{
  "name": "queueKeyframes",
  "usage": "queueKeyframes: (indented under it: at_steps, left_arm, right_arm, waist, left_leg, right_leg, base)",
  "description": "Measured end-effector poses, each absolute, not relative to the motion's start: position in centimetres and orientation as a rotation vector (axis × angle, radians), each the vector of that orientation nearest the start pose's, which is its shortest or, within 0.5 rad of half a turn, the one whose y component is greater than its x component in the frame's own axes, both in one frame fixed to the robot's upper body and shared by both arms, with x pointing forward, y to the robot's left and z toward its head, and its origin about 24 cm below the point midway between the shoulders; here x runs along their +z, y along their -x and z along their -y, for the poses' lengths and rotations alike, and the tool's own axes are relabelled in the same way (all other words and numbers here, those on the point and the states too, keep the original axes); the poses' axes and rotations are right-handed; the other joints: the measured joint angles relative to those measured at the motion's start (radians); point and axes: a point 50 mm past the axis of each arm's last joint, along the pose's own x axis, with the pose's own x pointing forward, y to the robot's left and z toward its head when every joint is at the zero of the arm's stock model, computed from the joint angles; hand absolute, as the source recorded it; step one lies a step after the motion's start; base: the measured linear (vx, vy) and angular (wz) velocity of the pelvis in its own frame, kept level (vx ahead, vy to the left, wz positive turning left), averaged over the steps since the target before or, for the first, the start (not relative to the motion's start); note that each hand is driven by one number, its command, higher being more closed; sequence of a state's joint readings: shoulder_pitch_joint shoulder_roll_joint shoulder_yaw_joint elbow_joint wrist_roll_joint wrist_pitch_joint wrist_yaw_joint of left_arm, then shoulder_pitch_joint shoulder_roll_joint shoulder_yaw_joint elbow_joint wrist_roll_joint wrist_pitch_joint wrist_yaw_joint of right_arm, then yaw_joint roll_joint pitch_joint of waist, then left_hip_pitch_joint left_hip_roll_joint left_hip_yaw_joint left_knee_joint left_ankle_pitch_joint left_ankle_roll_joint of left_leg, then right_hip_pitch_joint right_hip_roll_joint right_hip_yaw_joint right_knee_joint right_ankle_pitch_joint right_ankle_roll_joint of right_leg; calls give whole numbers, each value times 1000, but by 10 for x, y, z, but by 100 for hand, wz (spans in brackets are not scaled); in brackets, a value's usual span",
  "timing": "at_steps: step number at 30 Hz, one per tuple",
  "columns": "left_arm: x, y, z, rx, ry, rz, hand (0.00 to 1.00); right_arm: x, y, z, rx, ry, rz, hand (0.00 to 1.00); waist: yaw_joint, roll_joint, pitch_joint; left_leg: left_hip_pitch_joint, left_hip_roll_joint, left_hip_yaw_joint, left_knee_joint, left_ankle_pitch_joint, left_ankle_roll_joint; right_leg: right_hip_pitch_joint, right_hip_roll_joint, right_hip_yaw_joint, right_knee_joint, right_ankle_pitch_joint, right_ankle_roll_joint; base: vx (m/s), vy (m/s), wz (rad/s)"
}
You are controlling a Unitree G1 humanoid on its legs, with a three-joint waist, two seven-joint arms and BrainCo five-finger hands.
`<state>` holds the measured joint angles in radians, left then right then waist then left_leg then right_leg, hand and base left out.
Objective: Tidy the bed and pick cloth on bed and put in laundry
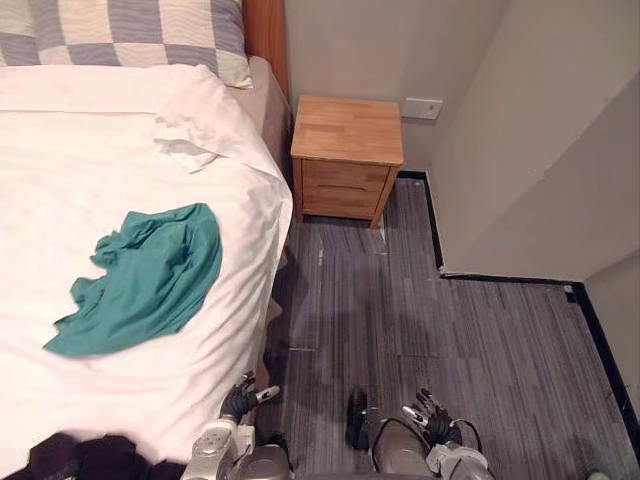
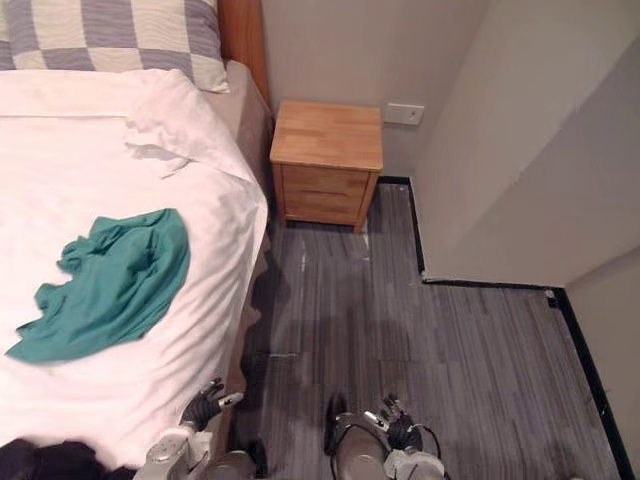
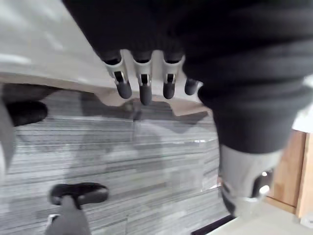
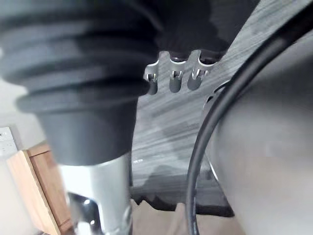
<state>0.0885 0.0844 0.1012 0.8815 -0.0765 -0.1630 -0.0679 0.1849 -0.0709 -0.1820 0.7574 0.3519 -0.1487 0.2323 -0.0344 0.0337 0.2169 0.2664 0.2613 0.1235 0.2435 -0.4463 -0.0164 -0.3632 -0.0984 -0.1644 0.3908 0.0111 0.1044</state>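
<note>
Left hand (image 1: 240, 401) and right hand (image 1: 432, 420) held low at 6 o'clock, fingers loose, nothing gripped.
Teal cloth (image 1: 140, 280) is spread at 9 o'clock on the bed sheet (image 1: 100, 150); the sheet could be pinched up with it.

Teal cloth (image 1: 140, 280) (crumpled) on bed (image 1: 60, 150).

The left hand (image 1: 240, 400) hangs low, just beside the side edge of the bed (image 1: 100, 130), fingers relaxed and empty. The right hand (image 1: 432, 415) hangs equally low, well apart from the bed, fingers loosely extended and empty.
</note>
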Motion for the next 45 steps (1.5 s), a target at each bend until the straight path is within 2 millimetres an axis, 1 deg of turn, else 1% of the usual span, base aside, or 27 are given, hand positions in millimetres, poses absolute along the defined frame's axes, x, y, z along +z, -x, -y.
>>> queueKeyframes:
  at_steps: [1, 2, 4, 5, 7, 8, 10, 11, 12, 14, 15, 16, 19, 20, 22, 23, 25, 26, 27, 28, 30, 32, 36, 39, 40, 41, 45]
  left_arm:
    - [-134, -137, -196, 126, 53, -789, 0]
    - [-134, -140, -193, 127, 64, -778, 0]
    - [-138, -133, -180, 127, 106, -795, 0]
    - [-140, -126, -173, 121, 127, -805, 0]
    - [-137, -125, -176, 132, 120, -772, 0]
    - [-136, -123, -176, 135, 120, -756, 0]
    - [-133, -123, -172, 118, 120, -732, 0]
    - [-131, -126, -173, 109, 114, -718, 0]
    - [-129, -129, -177, 111, 104, -707, 0]
    - [-129, -132, -172, 95, 116, -706, 0]
    - [-129, -133, -173, 92, 118, -709, 0]
    - [-128, -137, -176, 103, 122, -711, 0]
    - [-130, -133, -179, 113, 107, -739, 0]
    - [-132, -128, -184, 114, 73, -759, 0]
    - [-134, -120, -190, 136, 74, -776, 0]
    - [-135, -115, -198, 162, 73, -787, 0]
    - [-134, -111, -211, 185, 56, -793, 0]
    - [-133, -106, -222, 195, 44, -795, 0]
    - [-130, -101, -234, 203, 19, -800, 0]
    - [-130, -101, -237, 211, 24, -802, 0]
    - [-134, -89, -218, 191, 103, -809, 0]
    - [-136, -81, -207, 163, 152, -826, 0]
    - [-137, -81, -203, 118, 197, -826, 0]
    - [-138, -82, -205, 99, 194, -833, 0]
    - [-140, -81, -203, 84, 199, -843, 0]
    - [-141, -80, -201, 64, 196, -852, 0]
    - [-138, -89, -201, 10, 158, -835, 0]
  right_arm:
    - [-126, -124, 209, -207, -372, -684, 0]
    - [-126, -129, 207, -201, -378, -695, 0]
    - [-125, -134, 207, -180, -364, -705, 0]
    - [-125, -137, 209, -157, -330, -714, 0]
    - [-128, -136, 207, -123, -291, -748, 0]
    - [-127, -139, 207, -109, -278, -739, 0]
    - [-123, -143, 206, -86, -249, -716, 0]
    - [-123, -140, 205, -93, -248, -713, 0]
    - [-124, -138, 196, -94, -264, -711, 0]
    - [-112, -147, 196, -76, -225, -634, 0]
    - [-107, -152, 195, -75, -216, -602, 0]
    - [-97, -166, 198, -75, -195, -540, 0]
    - [-67, -192, 210, -120, -148, -369, 0]
    - [-55, -196, 215, -148, -121, -303, 0]
    - [-35, -205, 219, -174, -83, -211, 0]
    - [-12, -212, 228, -232, -34, -112, 0]
    - [17, -216, 245, -338, 18, 13, 0]
    - [40, -217, 258, -424, 44, 104, 0]
    - [58, -217, 266, -481, 64, 175, 0]
    - [67, -218, 271, -515, 79, 208, 0]
    - [104, -229, 280, -558, 171, 324, 0]
    - [131, -240, 269, -547, 191, 438, 0]
    - [172, -281, 253, -435, 308, 507, 0]
    - [172, -298, 265, -423, 394, 407, 0]
    - [164, -306, 278, -425, 435, 314, 0]
    - [156, -311, 287, -427, 457, 237, 0]
    - [150, -338, 289, -400, 470, 106, 0]
  waist:
    - [2, 2, -5]
    - [4, 3, -4]
    - [18, 20, 1]
    - [25, 37, 9]
    - [46, 32, 15]
    - [49, 32, 16]
    - [47, 50, 6]
    - [46, 50, 3]
    - [33, 21, -5]
    - [35, 4, -5]
    - [37, 4, -9]
    - [42, -18, -7]
    - [33, -28, 0]
    - [32, -29, -1]
    - [30, -27, 0]
    - [25, -34, -6]
    - [17, -37, -7]
    - [13, -64, -12]
    - [10, -112, -26]
    - [8, -103, -14]
    - [40, -19, -23]
    - [44, 5, -23]
    - [54, 2, -21]
    - [46, -5, -11]
    - [40, -1, -2]
    - [40, 7, 1]
    - [46, 19, 62]
  left_leg:
    - [2, 2, -6, 13, 8, 29]
    - [-78, 23, -46, 180, 90, 7]
    - [-229, 53, -111, 472, 244, -35]
    - [-303, 45, -136, 605, 218, -74]
    - [-363, -50, -104, 575, 166, -96]
    - [-379, -102, -37, 443, 166, -95]
    - [-409, -149, 159, 153, 286, -120]
    - [-425, -131, 356, 104, 391, 17]
    - [-410, -114, 505, 103, 378, 44]
    - [-410, -113, 570, 102, 303, 112]
    - [-407, -119, 560, 91, 279, 133]
    - [-403, -140, 538, 80, 270, 135]
    - [-349, -189, 391, 41, 257, 125]
    - [-313, -190, 282, 32, 247, 108]
    - [-298, -192, 190, 11, 248, 92]
    - [-297, -192, 93, -9, 255, 75]
    - [-300, -193, -30, -34, 264, 45]
    - [-311, -207, -115, -23, 256, 11]
    - [-348, -241, -176, 38, 228, -38]
    - [-358, -234, -213, 82, 206, -58]
    - [-387, -155, -245, 146, 183, -85]
    - [-364, -130, -248, 120, 196, -103]
    - [-352, -115, -228, 45, 271, -104]
    - [-346, -121, -97, -15, 339, -49]
    - [-334, -108, 50, -24, 330, -23]
    - [-334, -109, 96, -39, 339, -31]
    - [-338, -185, 83, -160, 412, -33]
  right_leg:
    - [-5, 1, -6, 16, -6, -9]
    - [0, -1, -25, 57, -35, -66]
    - [67, 23, -47, 29, -79, -100]
    - [148, 49, -54, -32, -90, -109]
    - [285, 53, -58, -138, -95, -116]
    - [341, 46, -66, -184, -98, -118]
    - [397, 57, -119, -237, -102, -119]
    - [426, 68, -165, -243, -122, -121]
    - [458, 46, -222, -236, -158, -112]
    - [476, 50, -305, -192, -231, -82]
    - [472, 41, -319, -156, -256, -64]
    - [441, 6, -319, -35, -290, -31]
    - [279, -88, -235, 436, -210, -16]
    - [265, -73, -187, 422, -287, -40]
    - [233, -51, -117, 319, -303, -40]
    - [196, -22, -4, 187, -294, -28]
    - [167, 13, 192, 3, -239, 15]
    - [184, 18, 354, -151, -171, 45]
    - [199, -3, 475, -257, -108, 44]
    - [198, 5, 443, -219, -84, 3]
    - [215, 69, 338, -154, -129, -22]
    - [213, 86, 279, -71, -164, -62]
    - [232, 63, 165, -21, -197, -89]
    - [291, 7, 63, -72, -199, -98]
    - [313, -16, -1, -80, -202, -111]
    - [315, -35, -28, -71, -213, -124]
    - [298, -93, -38, -84, -227, -95]
  base:
    - [657, -411, 50]
    - [461, -378, 27]
    - [628, -480, 22]
    - [562, -329, 15]
    - [427, -199, 4]
    - [375, -131, 9]
    - [358, -116, 45]
    - [400, -102, 121]
    - [417, -97, 141]
    - [353, -82, 131]
    - [356, -65, 107]
    - [350, -39, 85]
    - [399, -98, 134]
    - [401, -224, 202]
    - [382, -275, 184]
    - [419, -380, 222]
    - [344, -352, 209]
    - [324, -429, 217]
    - [388, -537, 211]
    - [309, -426, 161]
    - [256, -300, 92]
    - [186, -284, 83]
    - [95, -201, 86]
    - [-5, -60, 121]
    - [-51, -7, 127]
    - [-64, 23, 116]
    - [-105, 126, 42]
